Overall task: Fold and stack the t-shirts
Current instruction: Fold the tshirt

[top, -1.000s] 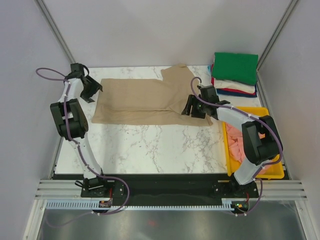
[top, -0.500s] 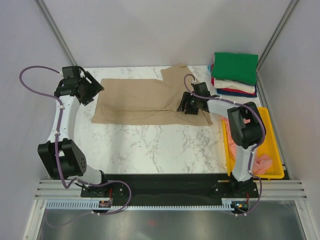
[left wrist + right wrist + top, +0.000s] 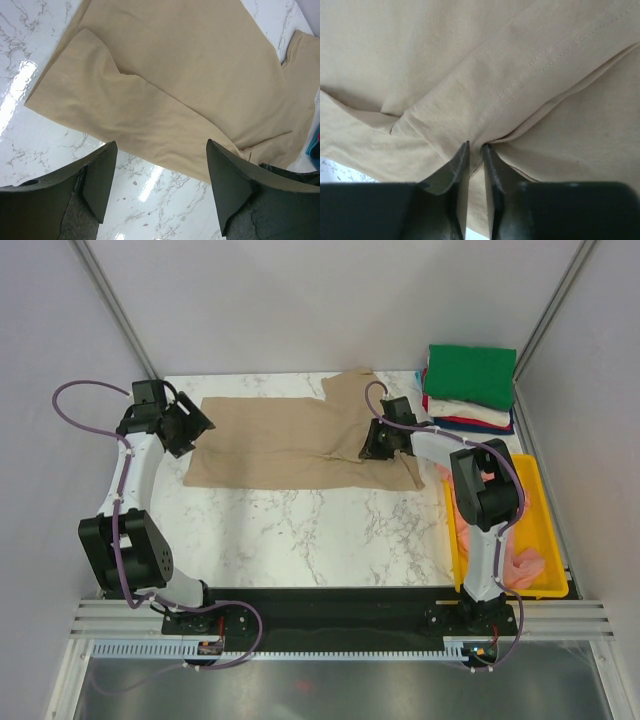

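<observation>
Right wrist view: tan t-shirt (image 3: 445, 65) fold inside the closed right hand (image 3: 475, 147).

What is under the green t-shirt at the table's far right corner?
A folded white t-shirt, then a red edge. Only their near edges show; the green t-shirt covers the rest.

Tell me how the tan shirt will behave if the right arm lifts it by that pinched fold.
Probably floppy: the tan t-shirt lies flat and creases where the right arm's jaws pinch it, so it should drape and sag. Likely light, since the thin fabric bunches easily. It may drag rather than slide cleanly on the marble table.
</observation>
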You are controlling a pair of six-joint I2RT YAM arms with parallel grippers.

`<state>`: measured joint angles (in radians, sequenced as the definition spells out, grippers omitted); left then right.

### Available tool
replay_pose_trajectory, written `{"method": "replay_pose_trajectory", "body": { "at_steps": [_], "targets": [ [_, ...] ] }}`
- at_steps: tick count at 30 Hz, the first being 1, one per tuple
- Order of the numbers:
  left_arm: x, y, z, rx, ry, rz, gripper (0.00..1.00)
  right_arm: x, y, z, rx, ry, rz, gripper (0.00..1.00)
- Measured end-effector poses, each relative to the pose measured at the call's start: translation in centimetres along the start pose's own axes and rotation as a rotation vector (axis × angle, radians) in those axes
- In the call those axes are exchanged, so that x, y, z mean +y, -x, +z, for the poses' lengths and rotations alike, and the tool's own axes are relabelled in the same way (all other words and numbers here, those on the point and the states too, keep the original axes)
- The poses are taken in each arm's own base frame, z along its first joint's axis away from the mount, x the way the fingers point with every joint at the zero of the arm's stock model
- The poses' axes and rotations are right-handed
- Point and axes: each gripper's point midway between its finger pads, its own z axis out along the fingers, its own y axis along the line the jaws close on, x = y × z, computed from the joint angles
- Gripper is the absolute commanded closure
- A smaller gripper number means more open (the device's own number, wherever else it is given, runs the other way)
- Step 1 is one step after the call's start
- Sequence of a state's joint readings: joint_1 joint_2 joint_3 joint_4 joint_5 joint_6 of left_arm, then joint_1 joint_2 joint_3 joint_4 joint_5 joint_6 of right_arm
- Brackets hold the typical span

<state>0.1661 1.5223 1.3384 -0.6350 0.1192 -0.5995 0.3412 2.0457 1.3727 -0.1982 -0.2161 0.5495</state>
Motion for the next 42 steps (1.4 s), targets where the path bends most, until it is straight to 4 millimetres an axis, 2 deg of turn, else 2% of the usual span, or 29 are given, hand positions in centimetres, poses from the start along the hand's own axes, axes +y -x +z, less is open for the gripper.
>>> {"method": "replay_pose_trajectory", "body": {
  "at_steps": [5,10,11,12,13,14,15,19,26,30,32,36,38,40,42],
  "targets": [
    [-0.3,-0.1,0.0,0.004,-0.019,0.0,0.21,1.0,1.2,0.1,-0.014,0.007,-0.008,0.92],
    [-0.1,-0.2,-0.1,0.002,-0.022,-0.003,0.21,3.6,3.6,1.7,-0.037,0.032,-0.036,0.88],
    [0.0,-0.2,0.0,0.004,-0.021,-0.004,0.21,4.2,4.2,2.3,-0.043,0.04,-0.044,0.85],
    [0.1,-0.3,0.1,0.006,-0.019,-0.005,0.21,4.9,5.0,2.8,-0.051,0.049,-0.053,0.69],
    [0.2,-0.4,0.1,0.007,-0.018,-0.006,0.21,5.6,5.9,3.4,-0.064,0.059,-0.062,0.6],
    [0.2,-0.4,0.1,0.009,-0.02,-0.006,0.21,6.4,6.8,4.0,-0.073,0.067,-0.081,0.46],
    [0.2,-0.5,0.2,0.012,-0.022,-0.008,0.21,7.0,7.6,4.6,-0.086,0.077,-0.09,0.42],
    [0.1,-0.7,0.2,0.02,-0.03,-0.008,0.21,8.2,10.4,6.1,-0.135,0.083,-0.147,0.37],
    [0.0,-0.6,0.3,0.018,-0.037,-0.008,0.2,6.3,11.5,5.3,-0.145,0.025,-0.157,0.37],
    [1.0,-1.0,1.3,0.038,-0.023,-0.031,0.18,3.1,10.2,2.0,-0.142,-0.085,-0.131,0.36],
    [2.2,-1.5,2.5,0.072,-0.02,-0.076,0.18,1.5,8.8,-1.3,-0.153,-0.146,-0.11,0.36],
    [5.8,-3.6,5.5,0.18,0.025,-0.189,0.19,-0.7,4.6,-7.6,-0.175,-0.195,-0.068,0.36],
    [7.4,-5.0,6.8,0.233,0.059,-0.234,0.19,-2.0,1.8,-9.6,-0.173,-0.207,-0.05,0.36],
    [8.1,-6.1,7.5,0.267,0.078,-0.253,0.19,-3.6,-1.2,-10.3,-0.142,-0.228,-0.036,0.36],
    [8.5,-6.9,8.0,0.289,0.094,-0.267,0.2,-5.6,-4.1,-10.2,-0.101,-0.254,-0.022,0.36]
  ]
}}
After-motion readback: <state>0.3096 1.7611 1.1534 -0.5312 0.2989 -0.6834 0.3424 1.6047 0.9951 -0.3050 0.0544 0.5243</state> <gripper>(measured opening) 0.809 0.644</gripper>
